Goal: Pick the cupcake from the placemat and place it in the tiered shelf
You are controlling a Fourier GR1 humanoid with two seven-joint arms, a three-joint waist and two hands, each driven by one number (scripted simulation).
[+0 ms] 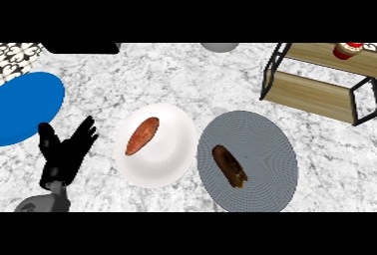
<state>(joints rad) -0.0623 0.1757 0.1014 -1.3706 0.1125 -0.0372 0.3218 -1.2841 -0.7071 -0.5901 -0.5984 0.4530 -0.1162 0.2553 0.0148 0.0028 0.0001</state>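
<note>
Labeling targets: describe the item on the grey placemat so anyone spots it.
Right of the white plate lies a round grey placemat. On it sits a dark brown oblong item, lying at a slant. The plate's orange-red item is lighter; this one is darker.

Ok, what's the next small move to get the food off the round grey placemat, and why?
Probably bring the right hand in over the dark brown food on the placemat: it lies untouched, the open black left hand rests left of the white plate, and the wooden shelf stands right.
</note>
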